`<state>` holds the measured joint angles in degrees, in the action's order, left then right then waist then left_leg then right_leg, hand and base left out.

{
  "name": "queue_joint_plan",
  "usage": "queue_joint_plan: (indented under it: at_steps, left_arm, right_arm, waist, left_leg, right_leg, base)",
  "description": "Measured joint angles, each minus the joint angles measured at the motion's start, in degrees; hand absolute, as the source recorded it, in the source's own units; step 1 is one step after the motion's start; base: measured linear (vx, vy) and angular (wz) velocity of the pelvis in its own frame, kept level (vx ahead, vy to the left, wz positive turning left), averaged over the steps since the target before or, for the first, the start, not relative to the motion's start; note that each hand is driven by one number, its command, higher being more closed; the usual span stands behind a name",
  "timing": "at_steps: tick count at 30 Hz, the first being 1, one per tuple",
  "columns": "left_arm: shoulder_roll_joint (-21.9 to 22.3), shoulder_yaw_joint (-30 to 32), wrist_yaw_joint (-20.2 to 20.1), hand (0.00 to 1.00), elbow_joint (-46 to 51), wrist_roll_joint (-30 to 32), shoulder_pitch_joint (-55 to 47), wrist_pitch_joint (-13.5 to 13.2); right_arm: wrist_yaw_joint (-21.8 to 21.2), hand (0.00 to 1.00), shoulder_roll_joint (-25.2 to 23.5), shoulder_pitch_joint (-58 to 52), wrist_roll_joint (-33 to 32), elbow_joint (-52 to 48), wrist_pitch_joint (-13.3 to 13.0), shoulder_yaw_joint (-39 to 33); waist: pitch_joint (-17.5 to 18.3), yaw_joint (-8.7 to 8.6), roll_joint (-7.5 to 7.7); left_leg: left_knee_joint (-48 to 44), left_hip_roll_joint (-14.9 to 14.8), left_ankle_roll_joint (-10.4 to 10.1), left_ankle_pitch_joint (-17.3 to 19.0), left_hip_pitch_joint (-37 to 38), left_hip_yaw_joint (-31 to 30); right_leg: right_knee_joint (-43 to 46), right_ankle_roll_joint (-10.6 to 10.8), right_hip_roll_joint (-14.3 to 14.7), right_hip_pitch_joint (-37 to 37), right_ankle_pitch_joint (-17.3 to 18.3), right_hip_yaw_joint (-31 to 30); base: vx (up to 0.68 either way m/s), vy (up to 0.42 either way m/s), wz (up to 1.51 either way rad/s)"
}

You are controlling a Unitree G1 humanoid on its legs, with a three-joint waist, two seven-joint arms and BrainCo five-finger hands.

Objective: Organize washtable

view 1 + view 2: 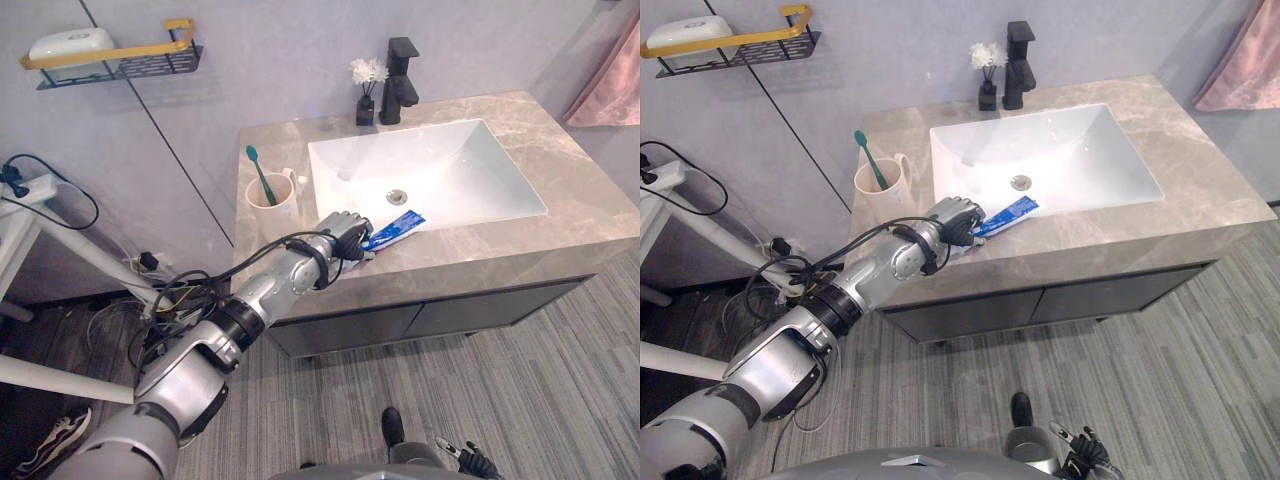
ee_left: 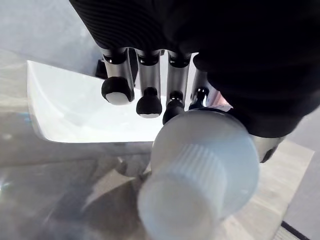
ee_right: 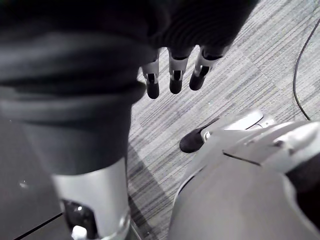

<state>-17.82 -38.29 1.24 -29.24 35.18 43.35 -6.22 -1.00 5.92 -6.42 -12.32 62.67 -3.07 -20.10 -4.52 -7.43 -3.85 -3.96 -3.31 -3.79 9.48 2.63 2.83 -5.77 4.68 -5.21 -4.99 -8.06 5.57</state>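
A blue and white toothpaste tube [image 1: 402, 226] lies on the grey stone countertop [image 1: 560, 232] at the front left corner of the white sink [image 1: 440, 190]. My left hand [image 1: 345, 236] is at the tube's cap end with its fingers curled over it. In the left wrist view the white ribbed cap [image 2: 200, 172] sits between thumb and fingers [image 2: 149, 102]. A beige cup [image 1: 272, 203] with a green toothbrush [image 1: 260, 172] stands just behind the hand. My right hand [image 3: 175, 80] hangs low over the floor, fingers relaxed and holding nothing.
A black faucet [image 1: 400, 82] and a small dark vase of white flowers [image 1: 367, 92] stand behind the sink. A wall shelf [image 1: 115, 58] with a white soap dish hangs at the upper left. A pink towel [image 1: 612, 85] hangs at the right.
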Motion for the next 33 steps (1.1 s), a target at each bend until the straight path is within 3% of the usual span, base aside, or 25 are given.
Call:
queue_joint_plan:
  at_steps: [14, 16, 19, 22, 27, 33]
  left_arm:
    - [1.2, -1.1, 0.5, 1.0, 0.0, 0.2, -0.1, -0.1]
    - [1.0, -1.1, 0.3, 1.0, 1.8, 0.2, -0.8, 0.2]
    - [-0.4, -1.8, 0.1, 1.0, 10.8, 0.1, -3.8, 0.6]
    - [-0.4, -1.9, 0.3, 1.0, 17.6, 0.1, -5.6, -0.6]
    - [-0.2, 0.8, 0.8, 1.0, 28.8, 0.1, -7.3, -2.4]
    - [-3.5, 4.4, 1.8, 1.0, 37.8, 0.1, -10.9, -5.5]
  right_arm:
    - [0.2, 0.0, 0.0, 0.0, -0.2, 0.0, 0.0, 0.0]
    - [0.5, 0.0, -0.2, -0.3, -2.6, -1.0, 0.0, 0.3]
    - [0.4, 0.0, -1.2, -3.6, -6.9, -9.9, -0.5, 2.6]
    - [-0.7, 0.0, -1.4, -7.1, -9.1, -21.0, -0.7, 4.9]
    - [-3.7, 0.0, -1.3, -10.8, -9.3, -39.3, -1.1, 7.3]
    - [-10.5, 0.0, 0.4, -13.5, -20.3, -57.8, -1.7, 14.6]
  waist:
    - [-0.1, 0.01, 0.09]
    - [-0.1, 0.06, 0.09]
    - [0.0, 0.29, 0.15]
    - [0.1, 0.58, 0.41]
    - [0.6, 1.43, 1.25]
    - [1.8, 2.34, 2.74]
  left_leg:
    - [0.0, 0.0, 0.0, 0.0, 0.2, -0.1]
    - [0.0, 0.0, 0.0, 0.0, 0.1, -0.1]
    - [-0.2, 0.0, 0.1, 0.0, -0.4, 0.0]
    - [-0.2, 0.2, 0.1, 0.0, -0.4, 0.2]
    - [-0.3, 0.3, 0.1, -0.1, -0.4, 1.5]
    - [-2.2, 0.2, 0.9, 0.5, -0.7, 2.5]
  right_leg:
    - [0.0, 0.0, 0.0, 0.2, 0.0, 0.1]
    - [0.0, 0.0, 0.0, 0.2, 0.0, 0.0]
    - [0.0, 0.0, -0.1, -0.2, 0.0, -0.1]
    - [0.1, 0.0, -0.1, -0.3, 0.0, -0.4]
    - [0.2, -0.1, 0.1, -1.0, -0.5, -2.2]
    - [0.3, -0.2, 0.7, -0.9, -1.4, -3.2]
  base:
    - [0.0, 0.0, 0.0]
    - [0.0, 0.0, 0.0]
    - [0.0, 0.0, 0.0]
    - [0.0, 0.002, -0.02]
    - [0.0, 0.003, -0.15]
    - [-0.04, -0.004, -0.09]
